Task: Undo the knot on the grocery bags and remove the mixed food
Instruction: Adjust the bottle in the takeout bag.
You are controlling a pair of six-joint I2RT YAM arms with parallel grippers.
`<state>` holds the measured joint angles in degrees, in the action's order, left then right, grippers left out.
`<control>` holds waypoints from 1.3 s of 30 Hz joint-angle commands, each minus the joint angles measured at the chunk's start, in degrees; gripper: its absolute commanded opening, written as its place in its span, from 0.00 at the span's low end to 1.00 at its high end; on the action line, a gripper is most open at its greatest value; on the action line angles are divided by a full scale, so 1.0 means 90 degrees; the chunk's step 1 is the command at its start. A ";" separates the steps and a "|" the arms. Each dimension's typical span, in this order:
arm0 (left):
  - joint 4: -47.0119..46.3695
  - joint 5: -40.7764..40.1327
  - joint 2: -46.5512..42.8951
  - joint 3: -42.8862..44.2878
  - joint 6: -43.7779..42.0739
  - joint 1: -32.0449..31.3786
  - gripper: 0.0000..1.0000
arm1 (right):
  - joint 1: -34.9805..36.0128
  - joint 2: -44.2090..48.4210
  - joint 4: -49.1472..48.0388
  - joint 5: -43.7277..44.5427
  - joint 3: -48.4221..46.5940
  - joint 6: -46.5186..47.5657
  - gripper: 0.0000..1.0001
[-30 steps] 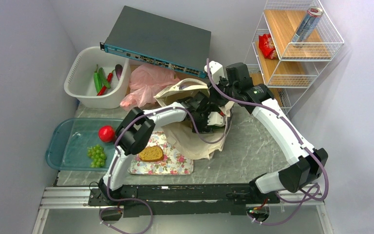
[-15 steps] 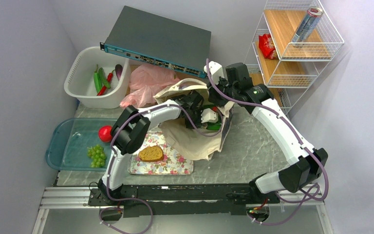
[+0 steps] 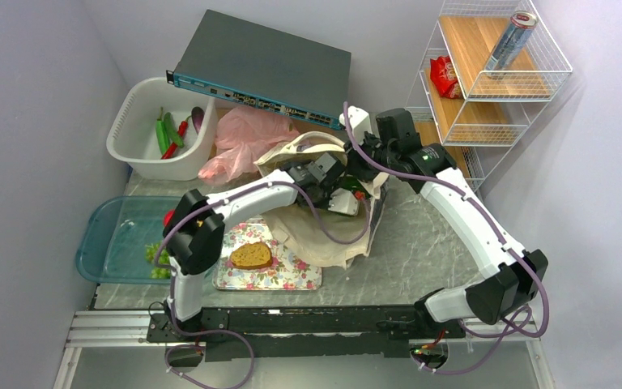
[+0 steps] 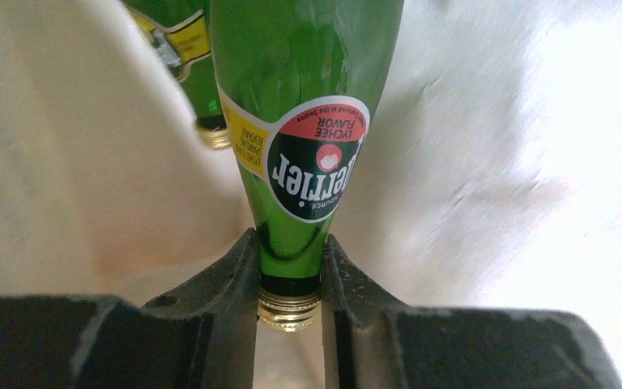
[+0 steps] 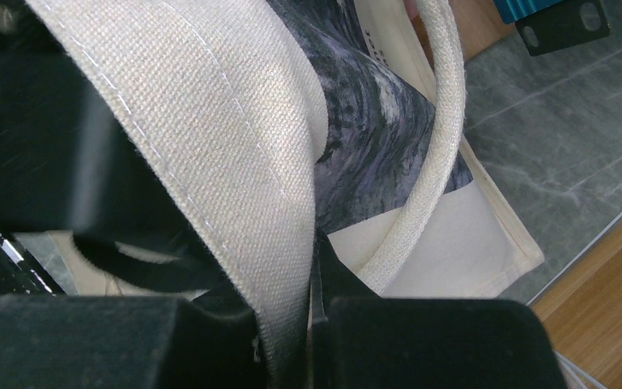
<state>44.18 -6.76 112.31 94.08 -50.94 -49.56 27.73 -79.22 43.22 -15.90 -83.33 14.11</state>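
Note:
The beige canvas tote (image 3: 324,235) lies open mid-table. My left gripper (image 4: 290,259) reaches inside it, shut on the neck of a green glass bottle (image 4: 308,121) just above its gold cap; from above, the left gripper (image 3: 336,194) sits at the tote's mouth. A second green bottle (image 4: 182,57) lies beside the first. My right gripper (image 5: 304,267) is shut on the tote's woven rim (image 5: 235,162), holding it up. The pink plastic bag (image 3: 247,138) lies crumpled behind the tote; I cannot make out its knot.
A white basket (image 3: 142,105) holds peppers (image 3: 164,134) and an eggplant (image 3: 198,118). A teal tray (image 3: 113,243) holds grapes (image 3: 152,259). Bread (image 3: 250,255) sits on a floral tray (image 3: 291,271). A network switch (image 3: 263,69) lies behind; a wire shelf (image 3: 494,81) stands right.
My left gripper has closed on the bottle's neck inside the tote. The left arm's elbow has swung left, covering most of the red apple. The right arm has held still.

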 commanded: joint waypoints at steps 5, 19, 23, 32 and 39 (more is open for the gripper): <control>-0.2177 -0.3030 -0.1204 -0.1186 -0.3848 -0.0672 0.00 | 0.0086 0.0268 -0.0617 -0.0631 0.0078 -0.0075 0.00; -0.2446 -0.3276 -0.1387 -0.1169 -0.7165 -0.1272 0.09 | 0.0084 0.0260 -0.0710 -0.0747 0.0132 -0.0015 0.00; -0.1867 -0.3435 -0.1378 -0.1206 -0.7655 -0.1186 0.09 | 0.0086 0.0261 -0.0719 -0.0790 0.0157 0.0013 0.00; -0.1971 -0.4201 -0.0846 -0.0928 -0.8244 -0.1180 0.16 | 0.0087 0.0236 -0.0837 -0.0823 0.0197 0.0005 0.00; -0.1940 -0.4024 -0.0834 -0.1086 -0.8182 -0.1351 0.47 | 0.0078 0.0230 -0.0906 -0.0821 0.0218 0.0024 0.00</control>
<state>29.06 -40.14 106.45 81.87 -118.61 -60.42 27.79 -79.00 40.23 -18.70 -80.93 14.20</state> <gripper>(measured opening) 0.430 0.125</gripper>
